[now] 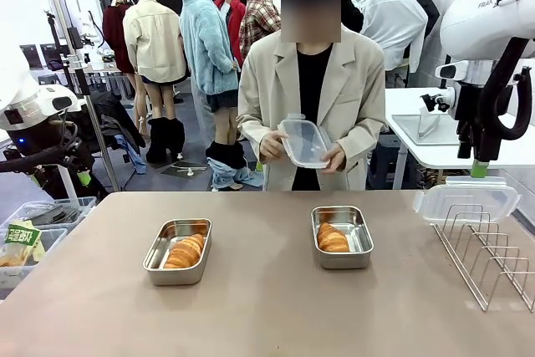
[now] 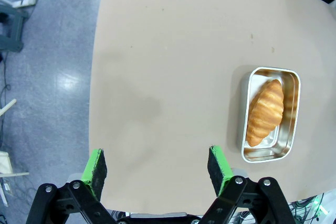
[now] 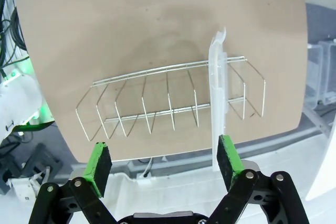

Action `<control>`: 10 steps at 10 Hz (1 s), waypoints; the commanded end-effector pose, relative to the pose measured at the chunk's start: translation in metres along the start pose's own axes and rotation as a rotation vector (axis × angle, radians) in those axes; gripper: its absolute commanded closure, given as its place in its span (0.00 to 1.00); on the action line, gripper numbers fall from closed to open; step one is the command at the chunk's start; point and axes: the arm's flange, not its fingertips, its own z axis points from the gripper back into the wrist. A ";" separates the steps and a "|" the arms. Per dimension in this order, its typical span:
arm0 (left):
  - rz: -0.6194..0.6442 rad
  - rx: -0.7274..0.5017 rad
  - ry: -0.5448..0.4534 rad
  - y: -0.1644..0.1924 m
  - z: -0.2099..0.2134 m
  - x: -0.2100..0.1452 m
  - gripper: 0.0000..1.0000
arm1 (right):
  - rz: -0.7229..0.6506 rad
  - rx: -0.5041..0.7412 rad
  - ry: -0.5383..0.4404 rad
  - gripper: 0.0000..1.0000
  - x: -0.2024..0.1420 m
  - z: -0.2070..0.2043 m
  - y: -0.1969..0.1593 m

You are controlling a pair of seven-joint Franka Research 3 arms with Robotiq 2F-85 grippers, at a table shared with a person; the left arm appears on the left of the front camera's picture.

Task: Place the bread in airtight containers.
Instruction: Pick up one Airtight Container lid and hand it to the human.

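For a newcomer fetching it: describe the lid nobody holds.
On the table, at the robot's right, stands a wire rack. The translucent lid stands on edge in it, near its far end; the other lid is in the person's hands.

Table (image 1: 267,315): matte pinkish tan. Left container (image 1: 154,258) and right container (image 1: 341,262): silver steel. Bread (image 1: 185,252): golden-brown, striped with darker ridges. Held lid (image 1: 305,141) and racked lid (image 1: 466,198): milky translucent. Wire rack (image 1: 493,261): silver. Person's jacket (image 1: 272,89): beige. Pads (image 2: 95,167) of the left gripper (image 2: 156,161) and right gripper (image 3: 163,156): green on black.
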 end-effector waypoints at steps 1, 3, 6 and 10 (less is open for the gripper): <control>0.000 0.001 -0.011 0.000 0.001 0.001 0.00 | 0.003 -0.004 0.011 0.00 0.000 0.000 -0.001; 0.000 0.001 -0.011 0.000 0.001 0.001 0.00 | 0.003 -0.004 0.011 0.00 0.000 0.000 -0.001; 0.000 0.001 -0.011 0.000 0.001 0.001 0.00 | 0.003 -0.004 0.011 0.00 0.000 0.000 -0.001; 0.000 0.001 -0.011 0.000 0.001 0.001 0.00 | 0.003 -0.004 0.011 0.00 0.000 0.000 -0.001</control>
